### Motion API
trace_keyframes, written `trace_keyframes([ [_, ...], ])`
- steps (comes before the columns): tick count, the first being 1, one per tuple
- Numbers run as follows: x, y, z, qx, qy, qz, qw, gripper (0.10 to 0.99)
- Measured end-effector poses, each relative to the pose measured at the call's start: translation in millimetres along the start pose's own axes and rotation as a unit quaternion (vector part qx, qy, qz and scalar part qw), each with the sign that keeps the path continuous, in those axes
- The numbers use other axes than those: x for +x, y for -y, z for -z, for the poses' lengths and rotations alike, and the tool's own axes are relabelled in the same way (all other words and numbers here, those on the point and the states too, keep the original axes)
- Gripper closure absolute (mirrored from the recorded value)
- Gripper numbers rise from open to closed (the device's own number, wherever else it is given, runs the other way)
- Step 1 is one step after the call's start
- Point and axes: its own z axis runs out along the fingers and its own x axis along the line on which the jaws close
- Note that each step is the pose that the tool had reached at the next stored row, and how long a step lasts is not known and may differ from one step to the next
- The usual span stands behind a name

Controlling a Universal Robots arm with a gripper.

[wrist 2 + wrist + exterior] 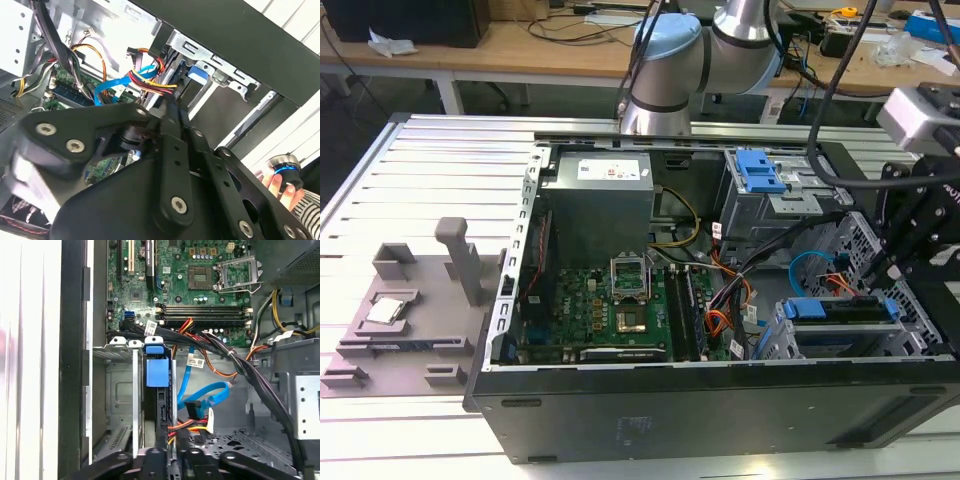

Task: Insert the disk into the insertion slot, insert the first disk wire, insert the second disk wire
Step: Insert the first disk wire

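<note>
While the disk [156,374] is seated edge-on in the insertion slot [820,345], at the exterior view's near right, the gripper hangs empty above the drive cage.

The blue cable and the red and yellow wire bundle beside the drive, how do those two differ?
Build: the blue cable is a single flat band, while the coloured bundle is several thin separate wires in red, yellow and orange. Pose: the blue cable curls round in a loop, while the coloured bundle runs nearly straight. Shared: both lie inside the case close beside the disk.
</note>
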Motion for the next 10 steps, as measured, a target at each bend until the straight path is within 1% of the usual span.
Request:
trace_keyframes([
  [1, -0.3, -0.1, 1.2, 0.0000, 0.0000, 0.000, 1.0000, 0.980],
  [2, -0.7, -0.2, 2.9, 0.0000, 0.0001, 0.000, 1.0000, 0.980],
  [4, -2.3, -0.8, 9.8, 0.0000, 0.0001, 0.000, 1.0000, 0.980],
  [5, -2.4, -0.9, 11.6, 0.0000, 0.0001, 0.000, 1.0000, 0.980],
  [10, -2.4, -0.9, 11.9, 0.0000, 0.0001, 0.000, 1.0000, 0.980],
])
